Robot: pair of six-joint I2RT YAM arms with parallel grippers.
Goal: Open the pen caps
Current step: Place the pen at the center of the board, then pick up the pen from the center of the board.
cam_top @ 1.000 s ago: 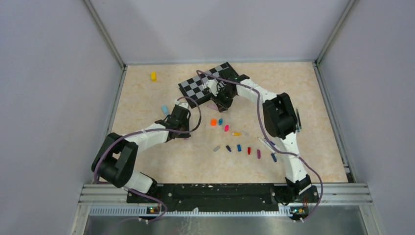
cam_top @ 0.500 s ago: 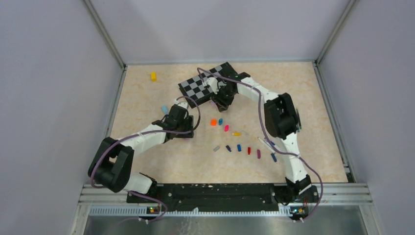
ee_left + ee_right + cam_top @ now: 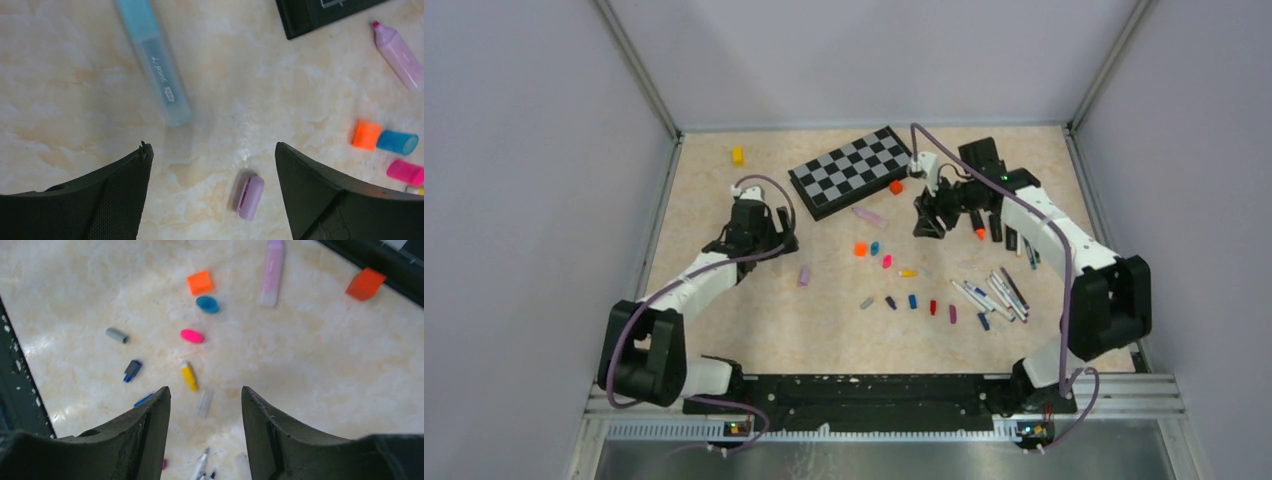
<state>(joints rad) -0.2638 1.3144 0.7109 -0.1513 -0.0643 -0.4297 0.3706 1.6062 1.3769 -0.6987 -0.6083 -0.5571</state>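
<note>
Both arms have drawn apart from their meeting at the near edge of the black-and-grey chessboard [image 3: 854,170], the left swinging back to its own side of the pale marbled table [image 3: 724,330], the right out past the board's right corner. Left on the table between them are a small lilac plastic cap [image 3: 250,197] and, well apart from it, a lilac highlighter [image 3: 400,52] with its pink tip bare: one more pen opened, by the look of it.

The left gripper [image 3: 212,146] hangs with jaws spread wide and empty, the lilac cap on the table near them. The right gripper [image 3: 205,390] has let go too, its jaws parted with nothing between.

Just ahead of the left jaws lies a light blue translucent highlighter [image 3: 155,65], a likely next candidate, though whether it carries a cap cannot be told.

An orange cap [image 3: 200,282], a blue cap [image 3: 207,304], a pink cap [image 3: 192,336], a yellow cap [image 3: 189,376] and a grey cap [image 3: 116,335] dot the middle of the table. A cluster of thin white-barrelled pens [image 3: 996,295] lies by the right arm.

A small orange block [image 3: 366,283] beside the board and a yellow block [image 3: 737,155] at the far left are no part of the job. Any reach across the crowded centre risks nudging the loose caps
</note>
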